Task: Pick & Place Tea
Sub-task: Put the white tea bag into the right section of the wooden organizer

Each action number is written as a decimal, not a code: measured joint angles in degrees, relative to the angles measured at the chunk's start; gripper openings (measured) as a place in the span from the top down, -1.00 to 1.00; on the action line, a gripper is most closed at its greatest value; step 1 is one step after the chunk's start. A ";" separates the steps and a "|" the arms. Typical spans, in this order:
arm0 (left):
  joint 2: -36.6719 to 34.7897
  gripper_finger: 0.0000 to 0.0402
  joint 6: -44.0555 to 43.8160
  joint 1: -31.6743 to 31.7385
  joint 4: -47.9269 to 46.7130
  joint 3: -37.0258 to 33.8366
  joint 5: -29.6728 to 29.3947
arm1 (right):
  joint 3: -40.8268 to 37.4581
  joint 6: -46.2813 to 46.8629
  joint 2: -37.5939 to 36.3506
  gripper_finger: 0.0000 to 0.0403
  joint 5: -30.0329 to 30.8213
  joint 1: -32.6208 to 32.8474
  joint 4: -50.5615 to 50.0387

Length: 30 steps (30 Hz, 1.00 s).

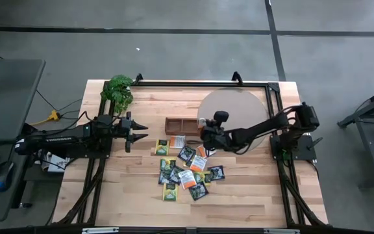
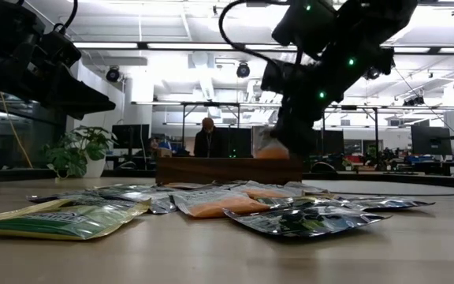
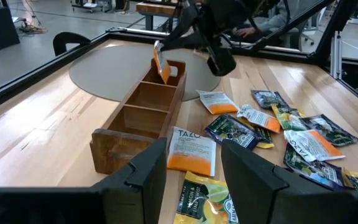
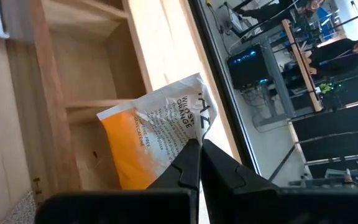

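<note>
Tea sachets point(image 1: 186, 170) are scattered on the tabletop point(image 1: 252, 195), at six o'clock from the wooden tray point(image 1: 182, 124). One orange-white sachet point(image 4: 154, 134) is pinched by the closed right end effector point(image 4: 199, 163) over the tray's three-o'clock end compartment. The left end effector point(image 1: 135, 132) is held open, empty, at nine o'clock from the tray.

Right arm stretched toward table centre, right gripper point(image 4: 199, 163) fingers pinched tight together, left arm at left table edge, left gripper point(image 3: 194, 171) raised, level, fingers point(image 3: 142, 177) spread apart, empty
</note>
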 joint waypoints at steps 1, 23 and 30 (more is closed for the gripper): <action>0.00 0.25 0.00 0.01 0.00 0.00 -0.01 | 0.00 0.00 0.41 1.00 0.14 0.00 -0.02; 0.02 0.25 0.02 0.01 0.00 0.00 -0.01 | 0.00 0.00 3.15 1.00 -0.96 -3.41 1.88; 0.00 0.25 0.00 -0.01 0.00 0.00 -0.01 | 0.00 0.01 3.15 0.97 -4.12 -4.31 2.09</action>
